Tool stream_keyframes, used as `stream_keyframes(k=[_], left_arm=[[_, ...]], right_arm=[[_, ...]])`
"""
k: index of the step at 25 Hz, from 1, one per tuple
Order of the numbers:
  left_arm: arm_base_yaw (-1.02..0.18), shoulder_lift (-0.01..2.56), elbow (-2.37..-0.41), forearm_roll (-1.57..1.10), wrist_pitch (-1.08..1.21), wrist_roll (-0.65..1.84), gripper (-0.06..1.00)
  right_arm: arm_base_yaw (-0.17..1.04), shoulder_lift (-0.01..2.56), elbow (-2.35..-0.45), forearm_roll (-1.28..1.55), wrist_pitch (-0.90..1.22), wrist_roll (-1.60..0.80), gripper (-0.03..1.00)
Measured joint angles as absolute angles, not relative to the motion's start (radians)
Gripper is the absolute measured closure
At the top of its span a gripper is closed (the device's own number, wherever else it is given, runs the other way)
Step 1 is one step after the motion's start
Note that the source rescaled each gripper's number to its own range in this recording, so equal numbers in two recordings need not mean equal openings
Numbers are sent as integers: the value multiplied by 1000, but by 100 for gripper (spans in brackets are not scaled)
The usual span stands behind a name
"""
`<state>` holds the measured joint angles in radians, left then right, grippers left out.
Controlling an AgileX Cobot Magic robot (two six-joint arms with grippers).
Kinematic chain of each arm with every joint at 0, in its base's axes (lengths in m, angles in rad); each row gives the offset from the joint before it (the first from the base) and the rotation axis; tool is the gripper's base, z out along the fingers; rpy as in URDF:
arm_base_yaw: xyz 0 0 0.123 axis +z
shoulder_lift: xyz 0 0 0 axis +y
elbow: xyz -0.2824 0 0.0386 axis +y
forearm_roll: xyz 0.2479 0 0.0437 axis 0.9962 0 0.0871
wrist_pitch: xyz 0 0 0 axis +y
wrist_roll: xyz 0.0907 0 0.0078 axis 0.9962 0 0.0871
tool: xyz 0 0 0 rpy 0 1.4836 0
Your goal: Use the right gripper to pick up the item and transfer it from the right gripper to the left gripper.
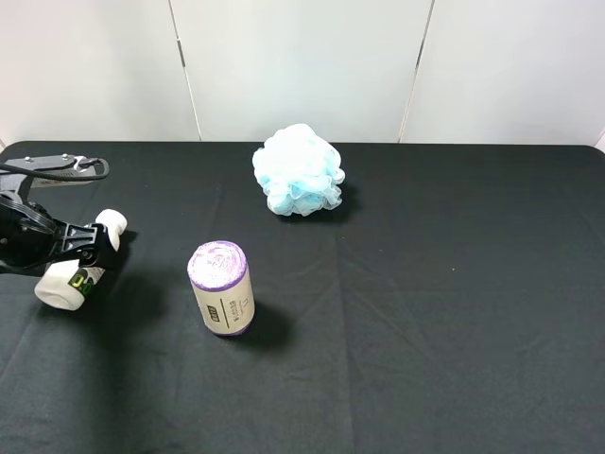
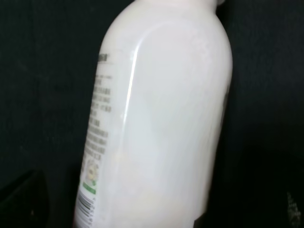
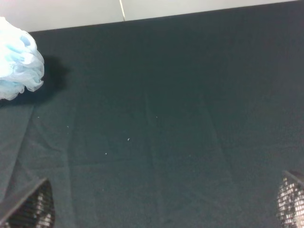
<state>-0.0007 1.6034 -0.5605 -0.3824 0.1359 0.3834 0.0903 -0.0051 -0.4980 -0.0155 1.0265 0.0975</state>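
Observation:
The item, a small white bottle (image 1: 60,283) with a round white cap, is at the far left of the exterior high view. It lies tilted, cap toward the back and green-black patch near its base. My left gripper (image 1: 83,252) is open around its middle. The bottle fills the left wrist view (image 2: 161,118), with dark print and a green mark down one side. My right gripper (image 3: 159,206) is out of the exterior high view. In the right wrist view its two fingertips (image 3: 28,209) stand far apart, open and empty over bare black cloth.
A purple-topped cylinder roll (image 1: 220,287) stands right of the bottle. A blue-white bath pouf (image 1: 299,170) sits at the back middle and also shows in the right wrist view (image 3: 19,59). Black cloth covers the table (image 1: 435,312), with a white wall behind.

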Motion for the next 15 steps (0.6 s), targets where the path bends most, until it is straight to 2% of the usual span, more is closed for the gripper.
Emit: stream_keyframes(k=[5, 15], left_arm=[[-1, 1553, -561, -382, 196, 383, -5], [1, 1265, -600, -381, 377, 383, -5]], right_arm=[[90, -5, -498, -15, 1026, 98, -3], [90, -5, -498, -15, 1026, 98, -3]])
